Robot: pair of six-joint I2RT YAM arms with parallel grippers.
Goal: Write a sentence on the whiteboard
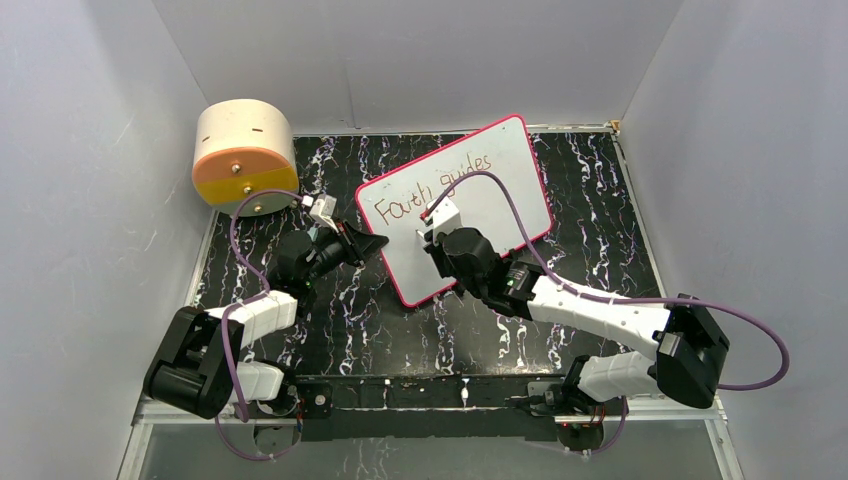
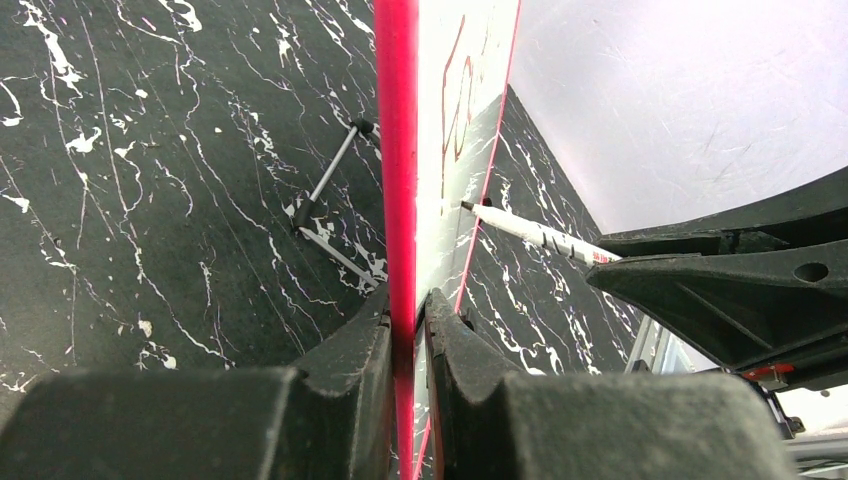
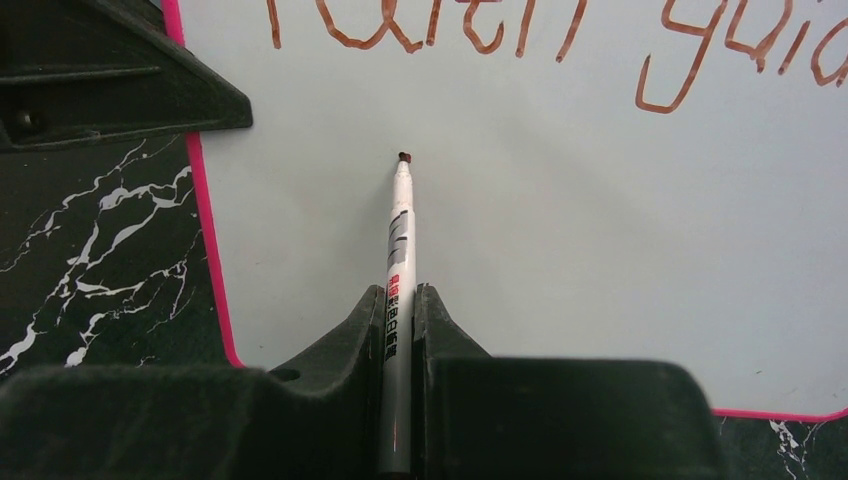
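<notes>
left pincer (image 2: 408, 305) clamps whiteboard (image 2: 396, 150) edge | right pincer (image 3: 400, 295) grips marker (image 3: 401, 220) | blank board beneath sentence (image 1: 430, 190)

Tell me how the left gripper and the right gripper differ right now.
The left gripper is clamped on the pink frame of the whiteboard; the right gripper is clamped on a marker. The left gripper sits at the board's edge, over the black table; the right gripper hangs over its white face, marker tip aimed below the written words. Both are shut.
</notes>
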